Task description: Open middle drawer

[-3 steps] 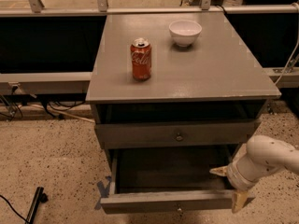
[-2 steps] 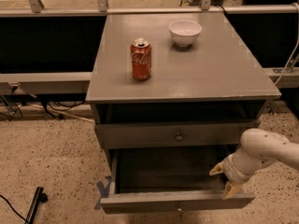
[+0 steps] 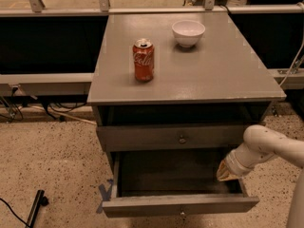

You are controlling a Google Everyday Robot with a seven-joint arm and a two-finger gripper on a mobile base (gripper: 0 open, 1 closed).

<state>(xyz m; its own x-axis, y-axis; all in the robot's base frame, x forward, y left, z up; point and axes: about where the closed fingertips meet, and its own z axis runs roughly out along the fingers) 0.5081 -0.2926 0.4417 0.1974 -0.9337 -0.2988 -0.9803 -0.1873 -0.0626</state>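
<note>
From my station the grey cabinet (image 3: 228, 75) fills most of the camera view, standing on a speckled floor (image 3: 52, 165) with a dark rail behind it. The middle drawer (image 3: 142, 206) is pulled well out at the bottom of the cabinet, its grey inside open to view, and its small round knob (image 3: 182, 214) sits at the centre of the front. Above it a slimmer drawer front (image 3: 137, 137) sits partly open, with its own knob (image 3: 182, 139). The white arm (image 3: 273, 146) reaches in from the right edge, and the gripper (image 3: 228, 171) sits low at the right side of the open drawer, just over its right wall and well apart from both knobs. It is nearly closed. On the cabinet top, a white bowl (image 3: 188, 32) stands toward the back and a red cola can (image 3: 143, 60) stands upright nearer the front left, the two well apart.
</note>
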